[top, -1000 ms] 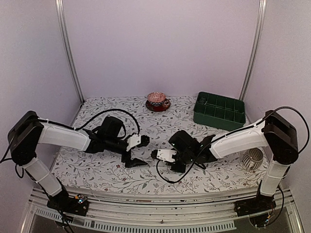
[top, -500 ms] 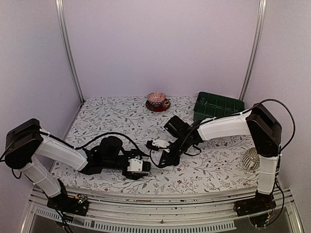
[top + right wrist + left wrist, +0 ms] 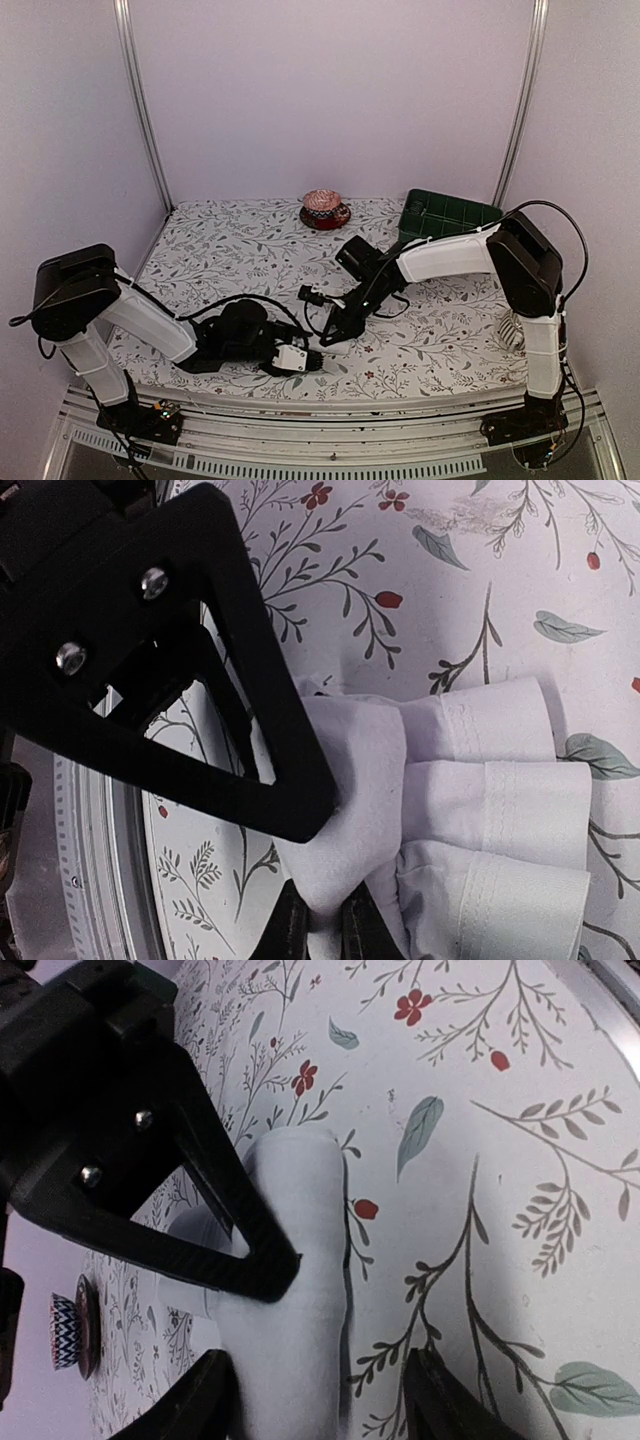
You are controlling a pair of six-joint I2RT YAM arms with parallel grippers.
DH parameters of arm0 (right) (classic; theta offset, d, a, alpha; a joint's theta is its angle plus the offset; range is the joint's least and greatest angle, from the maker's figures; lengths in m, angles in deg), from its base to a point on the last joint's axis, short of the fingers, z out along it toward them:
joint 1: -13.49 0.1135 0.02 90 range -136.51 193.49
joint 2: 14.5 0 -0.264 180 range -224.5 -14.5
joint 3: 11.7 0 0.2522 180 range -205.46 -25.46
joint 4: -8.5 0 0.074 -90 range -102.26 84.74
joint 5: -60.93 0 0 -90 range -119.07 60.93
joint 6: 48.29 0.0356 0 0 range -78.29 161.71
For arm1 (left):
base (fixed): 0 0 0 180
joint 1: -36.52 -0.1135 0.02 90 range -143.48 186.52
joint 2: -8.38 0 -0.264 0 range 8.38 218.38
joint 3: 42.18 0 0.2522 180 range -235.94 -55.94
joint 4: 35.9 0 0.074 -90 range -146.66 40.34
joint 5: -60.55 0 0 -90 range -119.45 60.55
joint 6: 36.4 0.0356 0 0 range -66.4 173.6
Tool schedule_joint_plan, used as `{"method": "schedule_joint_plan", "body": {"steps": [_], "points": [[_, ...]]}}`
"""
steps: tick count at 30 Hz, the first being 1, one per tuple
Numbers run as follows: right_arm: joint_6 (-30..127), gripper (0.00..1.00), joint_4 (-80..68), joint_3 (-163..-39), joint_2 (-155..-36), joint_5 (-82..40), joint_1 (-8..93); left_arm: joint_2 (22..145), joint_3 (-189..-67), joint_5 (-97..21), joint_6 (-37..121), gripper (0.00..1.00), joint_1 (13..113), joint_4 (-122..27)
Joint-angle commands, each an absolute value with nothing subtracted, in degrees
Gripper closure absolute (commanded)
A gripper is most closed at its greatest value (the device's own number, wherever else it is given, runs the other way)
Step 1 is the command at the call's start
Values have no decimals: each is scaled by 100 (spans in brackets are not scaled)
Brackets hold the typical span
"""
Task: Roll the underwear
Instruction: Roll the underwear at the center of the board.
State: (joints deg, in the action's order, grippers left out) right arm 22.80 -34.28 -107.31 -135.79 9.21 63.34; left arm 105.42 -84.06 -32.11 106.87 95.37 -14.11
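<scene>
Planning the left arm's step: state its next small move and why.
Probably close the left gripper on the white briefs. Its jaws straddle the rolled cloth with a gap on one side, while the right gripper is shut on a fold, so pinching would likely secure the roll.

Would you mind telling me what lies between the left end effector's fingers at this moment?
The white underwear, bunched into a soft roll, lies on the tablecloth between the open fingers of the left end effector. The left wrist view shows this.
</scene>
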Motion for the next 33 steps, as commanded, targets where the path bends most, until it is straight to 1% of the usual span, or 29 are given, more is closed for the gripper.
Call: {"method": "schedule_joint_plan", "body": {"steps": [1,3,6,8,9,13,15,17,19,24,26,29,33], "points": [[2285,94,-3892,-10638,-13974,820,6342,10829,-8478,-2754,10849,43,9637,-1161],[2267,94,-3873,-10612,-13970,819,6347,10921,-8502,-2662,10891,51,9646,-1139],[2247,94,-3858,-10610,-13990,770,6338,11062,-8552,-2543,10910,58,9642,-1100],[2247,94,-3855,-10607,-13987,775,6333,11129,-8593,-2479,10909,66,9646,-1111],[2240,94,-3845,-10598,-13979,764,6338,11156,-8610,-2438,10906,71,9651,-1112],[2238,90,-3770,-10536,-13837,644,6334,11248,-8769,-2430,10804,100,9654,-1390],[2262,86,-3705,-10490,-13687,544,6334,11253,-8886,-2494,10747,100,9644,-1658],[2311,74,-3549,-10354,-13412,409,6332,11245,-9056,-2556,10648,100,9634,-2065],[2351,60,-3297,-10073,-13028,189,6337,11230,-9276,-2668,10524,100,9596,-2560],[2372,36,-2779,-9452,-11972,-343,6334,11147,-9823,-3261,10203,100,9376,-3759],[2395,27,-2585,-9209,-11710,-506,6331,11123,-10123,-3580,10065,100,9273,-4348],[2476,18,-2410,-9030,-11540,-669,6255,11135,-10439,-3963,9905,100,9153,-4904],[2672,13,-2289,-9067,-11781,-567,6043,11315,-10878,-4332,9735,100,9061,-5573]]}}
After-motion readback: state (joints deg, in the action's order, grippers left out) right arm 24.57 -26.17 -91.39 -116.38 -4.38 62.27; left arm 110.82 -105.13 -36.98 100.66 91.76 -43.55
